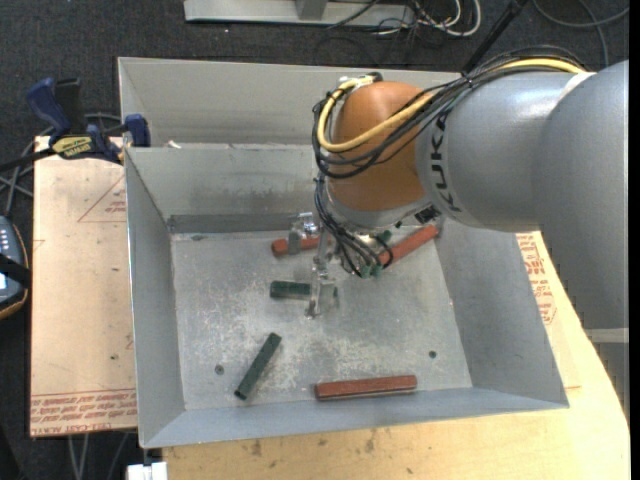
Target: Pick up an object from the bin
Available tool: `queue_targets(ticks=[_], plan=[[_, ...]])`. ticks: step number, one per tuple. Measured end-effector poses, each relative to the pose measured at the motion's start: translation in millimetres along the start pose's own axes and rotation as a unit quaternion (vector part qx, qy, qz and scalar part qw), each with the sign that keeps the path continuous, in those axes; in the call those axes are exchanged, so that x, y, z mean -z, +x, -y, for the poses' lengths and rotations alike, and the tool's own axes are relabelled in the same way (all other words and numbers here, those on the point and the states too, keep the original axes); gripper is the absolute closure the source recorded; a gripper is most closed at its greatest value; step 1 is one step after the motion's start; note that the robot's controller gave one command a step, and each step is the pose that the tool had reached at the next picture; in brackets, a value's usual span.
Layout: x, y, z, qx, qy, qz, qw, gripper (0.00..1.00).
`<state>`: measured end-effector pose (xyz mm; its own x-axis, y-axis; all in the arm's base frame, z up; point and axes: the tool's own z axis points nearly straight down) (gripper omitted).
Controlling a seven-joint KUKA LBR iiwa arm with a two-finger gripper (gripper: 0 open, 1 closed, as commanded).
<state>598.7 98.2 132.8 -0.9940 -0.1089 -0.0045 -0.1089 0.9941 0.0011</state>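
Small green block (290,290), lying flat on the bin (150,268) floor a little above its middle; it was the thing nearest the gripper (318,298), which hung low just to its right, close to it, though contact could not be told. Whether the gripper was spread or pressed together could not be told either; nothing was seen pinched in it. Behind the block lay a red stick (412,242); another red stick lay to the right, partly under the orange cover (375,148) of the arm (540,148). Well apart, toward the near wall, lay a green bar (257,365), tilted, and a red bar (365,387) along the wall.

Step in hand, as judged: the descent and alignment before a grasp; no thing was yet lifted, so the task was at an early stage. If the block was the target, the next move called for a small shift to the left so the gripper sat astride it, then closing on its narrow sides and a straight lift; a grasp off-centre risked nudging the block aside on the smooth floor.
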Motion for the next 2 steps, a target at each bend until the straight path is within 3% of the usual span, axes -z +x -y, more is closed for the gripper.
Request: queue_targets(ticks=[1, 2], plan=[[-53.0, 7.9, -2.3, -0.102, 0.000, -0.0006, 0.9948, 0.00], [-60.8, 10.3, -6.6, -0.057, 0.000, 0.0012, 0.9984, 1.00]])
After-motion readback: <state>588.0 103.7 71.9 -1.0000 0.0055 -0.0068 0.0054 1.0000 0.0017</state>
